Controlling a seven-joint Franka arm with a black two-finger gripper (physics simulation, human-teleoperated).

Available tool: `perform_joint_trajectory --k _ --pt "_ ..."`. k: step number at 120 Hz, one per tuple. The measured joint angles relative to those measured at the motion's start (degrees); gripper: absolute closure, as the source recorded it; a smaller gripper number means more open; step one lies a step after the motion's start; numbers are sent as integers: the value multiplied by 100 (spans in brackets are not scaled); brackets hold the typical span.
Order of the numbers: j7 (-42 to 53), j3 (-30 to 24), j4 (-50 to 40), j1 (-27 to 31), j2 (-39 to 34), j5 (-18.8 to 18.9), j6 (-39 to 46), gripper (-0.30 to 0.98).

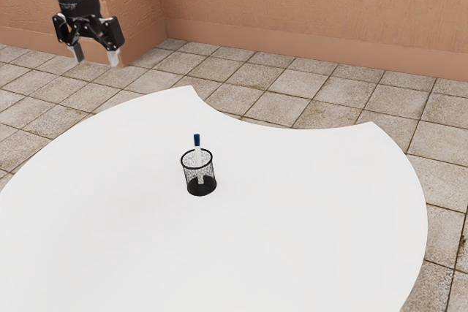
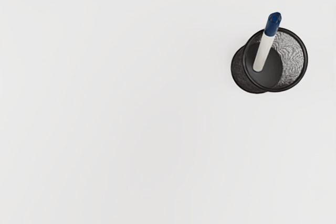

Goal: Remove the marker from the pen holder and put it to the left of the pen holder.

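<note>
On the white tabletop (image 1: 292,217), below and ahead of the wide-spread pincer (image 1: 96,56), the marker (image 2: 264,50) leans inside its mesh pen holder (image 2: 240,74); likely light, stiff and slick, best pinched at the blue cap (image 2: 272,24).

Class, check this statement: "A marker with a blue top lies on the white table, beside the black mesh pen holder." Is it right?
Not quite: the marker with the blue top stands inside the black mesh pen holder on the white table, as the wrist view shows.
</note>
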Motion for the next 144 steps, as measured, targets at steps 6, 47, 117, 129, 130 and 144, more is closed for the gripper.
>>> perform_joint_trajectory --k 6,47,117,129,130,144 --pt "10 -18 23 -8 -10 5 -2 2" --pt "51 -198 389 -97 945 -54 122 2" --pt "93 -784 1111 273 2847 -730 1154 2" --pt "97 -1162 1913 671 3588 -728 967 2" --pt "98 -1174 1991 692 3652 -728 943 2" --pt "104 -1255 2567 796 4137 -725 687 2"
